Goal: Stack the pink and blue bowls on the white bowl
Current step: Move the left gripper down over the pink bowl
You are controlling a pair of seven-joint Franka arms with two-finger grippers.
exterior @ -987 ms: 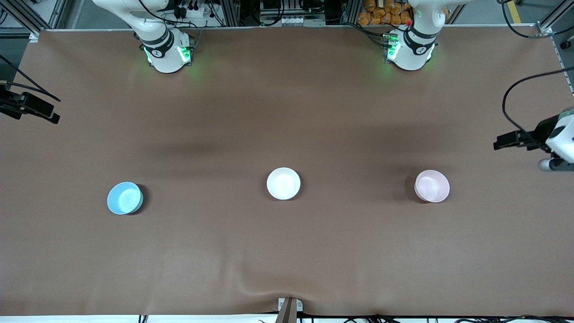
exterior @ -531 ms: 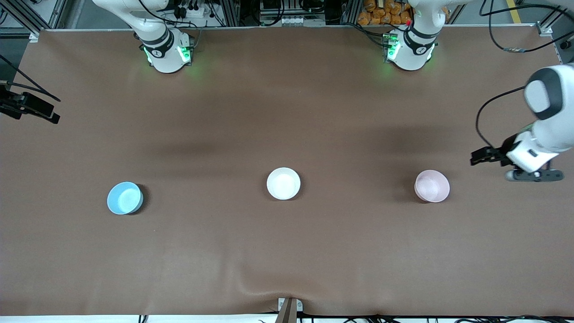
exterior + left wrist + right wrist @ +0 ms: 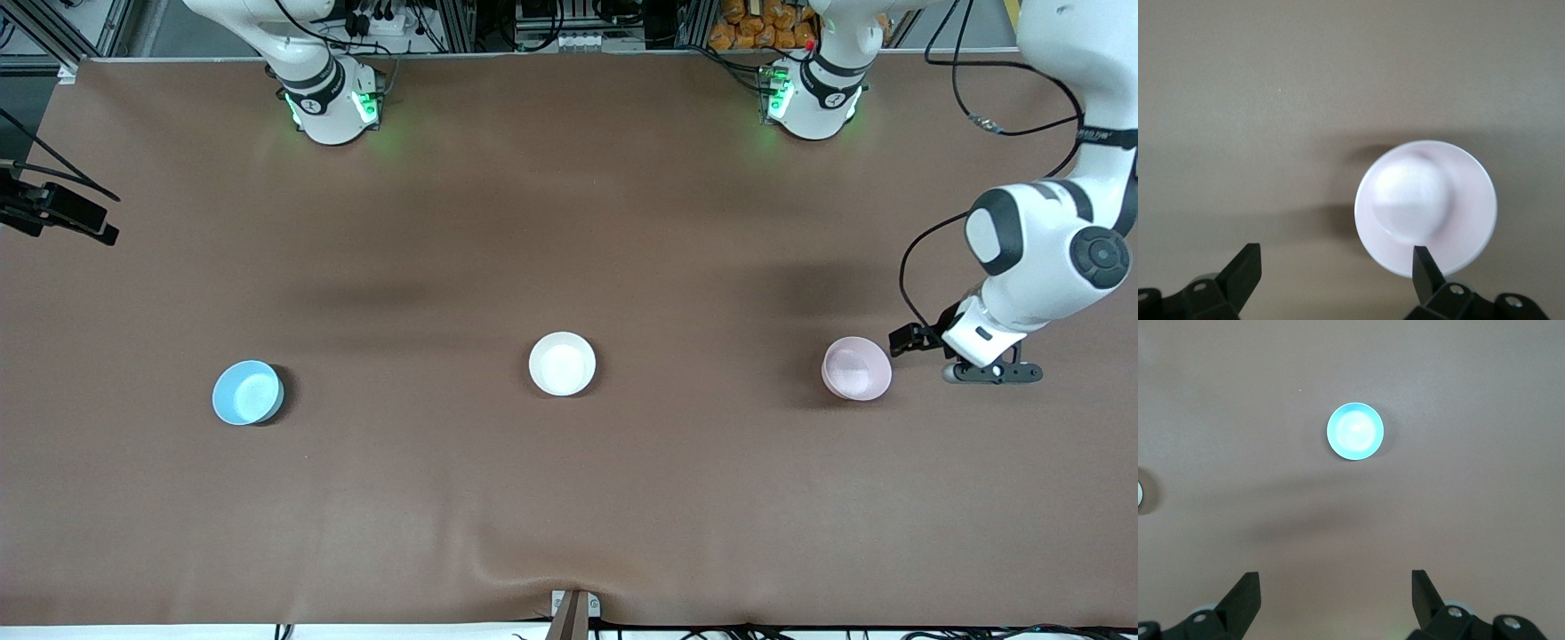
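Note:
Three bowls stand apart in a row on the brown table. The blue bowl (image 3: 248, 392) (image 3: 1355, 431) is toward the right arm's end, the white bowl (image 3: 562, 364) in the middle, the pink bowl (image 3: 856, 368) (image 3: 1426, 207) toward the left arm's end. My left gripper (image 3: 991, 372) (image 3: 1335, 257) hangs open just beside the pink bowl, on the left arm's end side. One of its fingers (image 3: 1426, 275) overlaps the bowl's rim in the left wrist view. My right gripper (image 3: 1336, 600) is open and empty, high up, with the blue bowl small below it.
The arm bases (image 3: 333, 102) (image 3: 813, 98) stand along the table's edge farthest from the front camera. A black part of the right hand (image 3: 58, 212) shows at the right arm's end. A metal clamp (image 3: 573, 612) and a cloth wrinkle sit at the nearest edge.
The left arm has swung in from the table's end toward the pink bowl, bringing its open gripper beside it. The right arm and the bowls have not moved.

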